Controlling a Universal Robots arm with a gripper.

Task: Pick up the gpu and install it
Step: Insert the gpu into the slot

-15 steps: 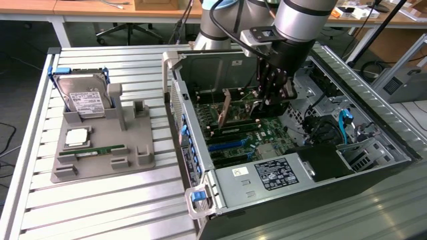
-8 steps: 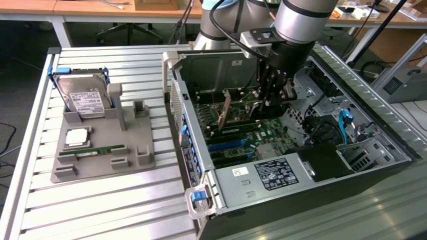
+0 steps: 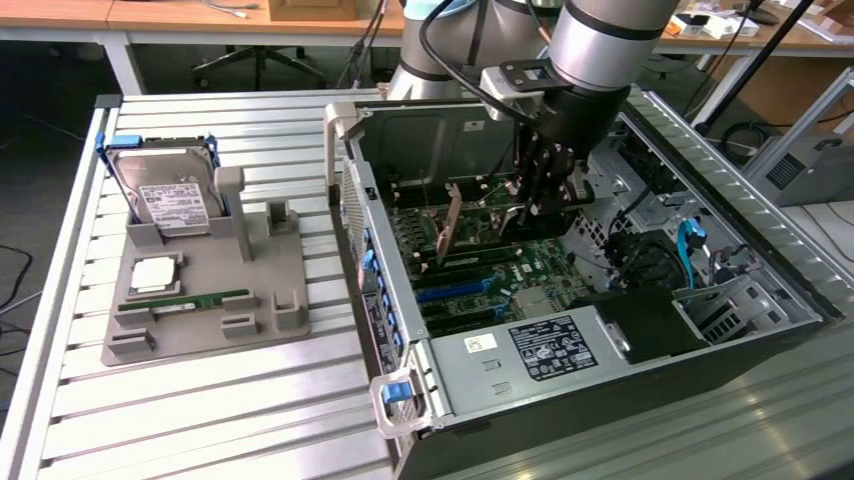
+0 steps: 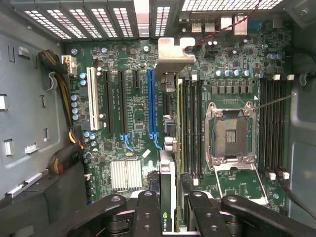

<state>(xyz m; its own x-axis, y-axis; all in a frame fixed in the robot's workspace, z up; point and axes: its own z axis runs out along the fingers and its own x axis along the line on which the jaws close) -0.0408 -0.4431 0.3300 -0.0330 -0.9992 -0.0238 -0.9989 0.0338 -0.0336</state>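
Observation:
The gpu (image 3: 453, 225) stands on edge inside the open computer case (image 3: 400, 330), its metal bracket towards the exterior view's left. My gripper (image 3: 541, 205) reaches down into the case and is shut on the card's end away from the bracket. In the wrist view the gpu (image 4: 167, 168) is edge-on between my two black fingers (image 4: 148, 212), beside the blue slot (image 4: 151, 98) on the motherboard. Its silver bracket (image 4: 173, 52) is still short of the rear slot openings. Whether its lower edge sits fully in a slot is hidden.
A grey holder (image 3: 200, 300) at the exterior view's left carries a hard drive (image 3: 167, 195), a processor chip (image 3: 155, 272) and a green RAM stick (image 3: 194, 300). Inside the case are the power supply (image 3: 534, 350), an empty processor socket (image 4: 232, 131) and cable bundles (image 4: 64, 158).

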